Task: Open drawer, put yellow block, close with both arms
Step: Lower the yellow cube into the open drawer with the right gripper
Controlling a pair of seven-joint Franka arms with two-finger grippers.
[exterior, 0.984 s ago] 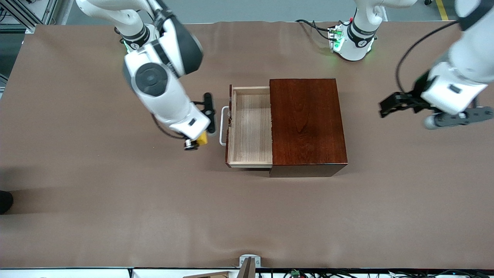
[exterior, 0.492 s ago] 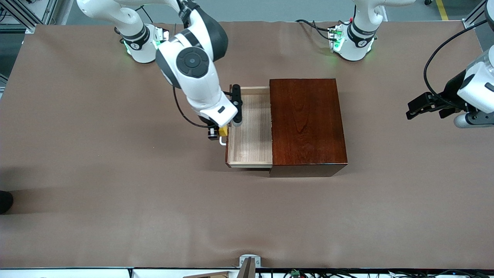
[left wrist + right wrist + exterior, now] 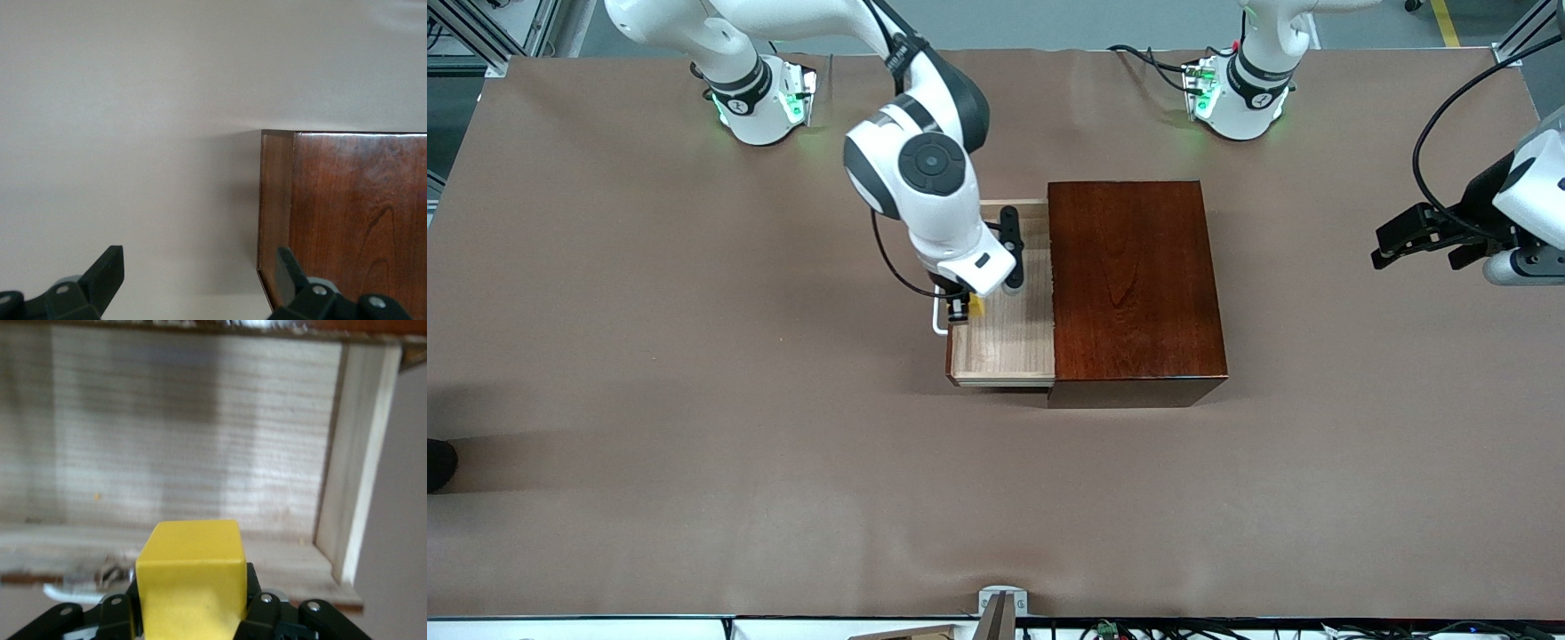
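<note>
Right pincer (image 3: pixel 964 308) is clamping the yellow block (image 3: pixel 190 577) between both fingers (image 3: pixel 117 617), hanging over the handle-side edge of the open drawer (image 3: pixel 1003 351). In the right wrist view the block is sitting just above the drawer's front wall, with the pale wood floor lying open ahead of it. The white handle (image 3: pixel 939 316) is showing just outside that wall, toward the right arm's end of the table (image 3: pixel 694 444).

The drawer is standing pulled out of the dark wooden box (image 3: pixel 1134 284) toward the right arm's end. Its side walls and front wall are framing a bare wooden floor; nothing is lying in the part that shows, though the right arm is covering the section farther from the front camera. The drawer corner nearer the front camera is showing clearly in the right wrist view, with bare table outside it.

Left pincer (image 3: pixel 1414 233) is hanging with its fingers (image 3: pixel 107 270) spread wide and gripping nothing, over bare table toward the left arm's end, well apart from the box. The left arm is waiting. The left wrist view is catching one corner and edge of the box, with plain table running up to it.

Table around the box is lying bare on every side in view.
</note>
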